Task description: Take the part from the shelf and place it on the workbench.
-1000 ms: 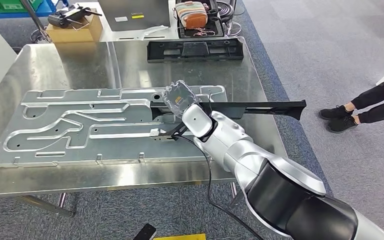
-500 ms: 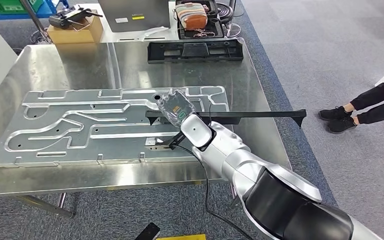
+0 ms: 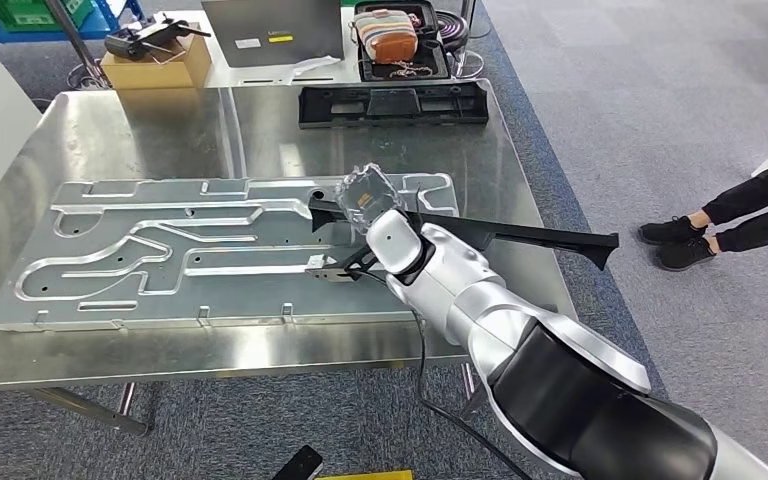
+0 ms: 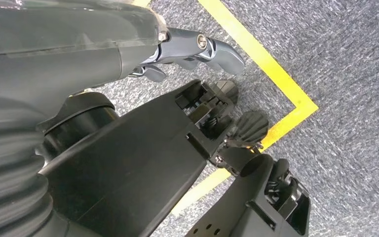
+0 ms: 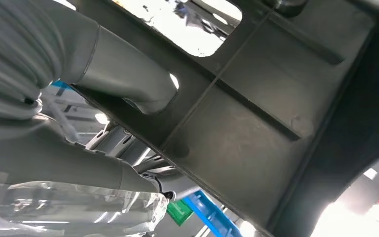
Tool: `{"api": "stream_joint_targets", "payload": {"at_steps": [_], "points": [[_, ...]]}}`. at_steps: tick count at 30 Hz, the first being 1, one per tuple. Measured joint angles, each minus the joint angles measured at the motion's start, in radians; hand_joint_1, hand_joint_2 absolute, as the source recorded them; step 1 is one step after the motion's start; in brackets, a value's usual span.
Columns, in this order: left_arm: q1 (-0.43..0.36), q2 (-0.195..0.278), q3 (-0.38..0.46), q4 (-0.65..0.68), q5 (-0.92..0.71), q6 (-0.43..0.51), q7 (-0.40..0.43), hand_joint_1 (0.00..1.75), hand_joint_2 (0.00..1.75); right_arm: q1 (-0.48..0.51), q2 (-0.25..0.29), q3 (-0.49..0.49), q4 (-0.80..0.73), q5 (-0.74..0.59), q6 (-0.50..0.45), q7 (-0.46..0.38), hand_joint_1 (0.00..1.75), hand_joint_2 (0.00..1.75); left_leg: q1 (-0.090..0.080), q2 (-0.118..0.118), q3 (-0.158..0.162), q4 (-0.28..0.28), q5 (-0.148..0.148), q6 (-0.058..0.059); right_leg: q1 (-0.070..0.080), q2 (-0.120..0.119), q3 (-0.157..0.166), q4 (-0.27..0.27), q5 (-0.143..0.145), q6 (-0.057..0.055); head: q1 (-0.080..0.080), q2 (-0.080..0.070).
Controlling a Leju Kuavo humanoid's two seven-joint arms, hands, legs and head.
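Black plastic part (image 3: 500, 232), long and narrow, held in right hand (image 3: 365, 200) above steel workbench (image 3: 140, 120). Part slightly tilted, far end past the bench's right edge over grey carpet, near end above grooved aluminium plate (image 3: 160, 250). Contact with plate or bench: cannot tell. Right hand wrapped in clear film, closed around the part near its left end; right wrist view confirms thick grey thumb (image 5: 128, 81) pressed against ribbed underside of part (image 5: 256, 123), other fingers (image 5: 143, 180) on the opposite side. Silver right arm entering from lower right, black cable trailing from the wrist.

Left hand (image 4: 197, 49) hanging low over carpet beside a yellow floor line (image 4: 271, 64); fingers curled in loosely, nothing in them.

Second black part (image 3: 393, 104) flat on the far side of the bench, well apart from the held one. Beyond the bench: cardboard box (image 3: 155, 65) with a controller on top, grey case, open black case holding a pouch. Person's legs and dark shoes (image 3: 675, 240) on the carpet at right.
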Motion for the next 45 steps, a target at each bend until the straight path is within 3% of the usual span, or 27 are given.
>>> {"api": "stream_joint_targets", "payload": {"at_steps": [3,7,12,16,25,31,45], "points": [[0.001,0.0,-0.003,0.0,0.009,-0.001,-0.002,0.0,1.75,-0.004,-0.006,-0.002,0.004,0.014,-0.004,0.028,1.75,1.75,0.0,0.0,0.0,0.0,0.0,0.0,0.0,0.0,0.0,0.0,0.0,0.0,0.0,0.0],[0.009,0.002,-0.01,0.0,0.021,0.0,-0.002,0.0,1.75,-0.009,-0.016,-0.006,0.009,0.031,-0.009,0.035,0.0,0.0,-0.001,0.0,0.0,0.0,-0.001,0.001,-0.001,0.0,0.0,0.0,0.0,0.0,0.0,0.0],[0.017,0.004,-0.029,0.0,0.014,0.022,0.005,0.0,1.75,-0.008,-0.021,-0.015,0.01,0.032,-0.03,0.027,0.0,0.0,-0.001,0.001,0.002,0.0,-0.003,0.001,-0.001,0.001,0.002,-0.001,-0.002,0.001,0.0,0.0],[0.02,0.004,-0.044,0.0,0.017,0.05,0.009,0.0,0.0,-0.002,-0.027,-0.028,0.01,0.028,-0.055,0.025,0.0,0.0,-0.001,0.003,0.006,0.0,-0.004,0.001,-0.001,0.003,0.006,-0.001,-0.003,0.0,0.0,0.0],[0.021,0.005,-0.05,0.0,0.046,0.077,0.014,0.0,0.0,0.013,-0.039,-0.064,0.011,0.031,-0.083,0.006,0.0,0.0,-0.001,0.009,0.012,0.0,-0.004,0.001,-0.001,0.009,0.011,-0.001,0.0,0.0,0.0,0.0],[0.022,0.006,-0.056,0.0,0.07,0.087,0.013,0.0,0.0,0.063,-0.042,-0.082,0.019,0.049,-0.089,-0.013,0.0,0.0,-0.001,0.008,-0.001,0.001,0.002,0.0,-0.001,0.007,-0.003,0.0,0.006,0.0,0.0,0.0],[0.022,0.006,-0.06,0.0,0.082,0.089,0.009,0.0,0.0,0.075,-0.041,-0.093,0.019,0.057,-0.097,-0.02,0.0,0.0,-0.001,0.008,-0.006,0.001,-0.001,-0.001,-0.001,0.007,-0.008,0.0,0.002,0.0,0.0,0.0]]}}
